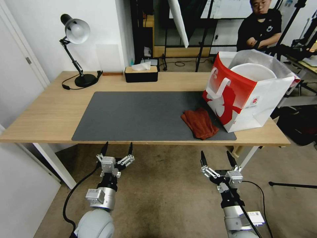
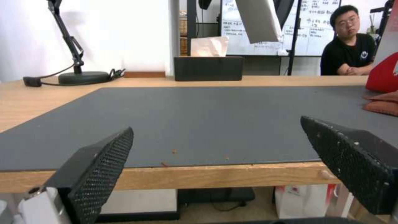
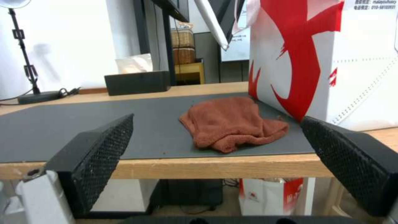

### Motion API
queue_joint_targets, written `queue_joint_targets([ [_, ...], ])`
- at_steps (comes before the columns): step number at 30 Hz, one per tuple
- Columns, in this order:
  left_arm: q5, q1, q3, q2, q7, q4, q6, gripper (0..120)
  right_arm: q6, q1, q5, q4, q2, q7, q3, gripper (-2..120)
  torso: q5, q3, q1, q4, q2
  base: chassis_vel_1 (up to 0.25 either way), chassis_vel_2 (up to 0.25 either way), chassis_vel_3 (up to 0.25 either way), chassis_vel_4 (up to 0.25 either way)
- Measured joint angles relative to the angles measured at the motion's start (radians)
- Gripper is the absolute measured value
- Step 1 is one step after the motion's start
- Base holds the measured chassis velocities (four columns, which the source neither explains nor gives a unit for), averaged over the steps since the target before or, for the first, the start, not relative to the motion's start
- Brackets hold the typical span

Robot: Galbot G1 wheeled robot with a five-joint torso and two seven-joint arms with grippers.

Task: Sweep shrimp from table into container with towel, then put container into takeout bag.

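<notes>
The red-and-white takeout bag (image 1: 244,99) stands open at the right end of the table (image 1: 49,112), and the round white container (image 1: 252,71) sits inside it. A crumpled rust-red towel (image 1: 199,123) lies on the dark grey mat (image 1: 138,115) just left of the bag (image 3: 315,56). The shrimp are hidden from view; a few tiny crumbs (image 2: 174,151) lie near the mat's front edge. My left gripper (image 1: 118,147) and right gripper (image 1: 215,154) are held open and empty in front of the table's front edge. In the right wrist view the towel (image 3: 232,124) lies ahead of the open fingers (image 3: 95,155).
A desk lamp (image 1: 76,33) and a black tissue box (image 1: 141,74) stand along the table's far edge. A person sits beyond the table behind the bag. Another red-and-white bag (image 3: 269,193) stands on the floor under the table.
</notes>
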Motion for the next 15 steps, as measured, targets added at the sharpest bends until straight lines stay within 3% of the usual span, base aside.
queue_joint_targets([
  [15, -0.002, -0.005, 0.003, 0.003, 0.000, 0.002, 0.001, 100, 0.003, 0.002, -0.002, -0.002, 0.000, -0.002, 0.000, 100, -0.0001, 0.000, 0.000, 0.0000, 0.000, 0.000, 0.000, 0.000, 0.000],
])
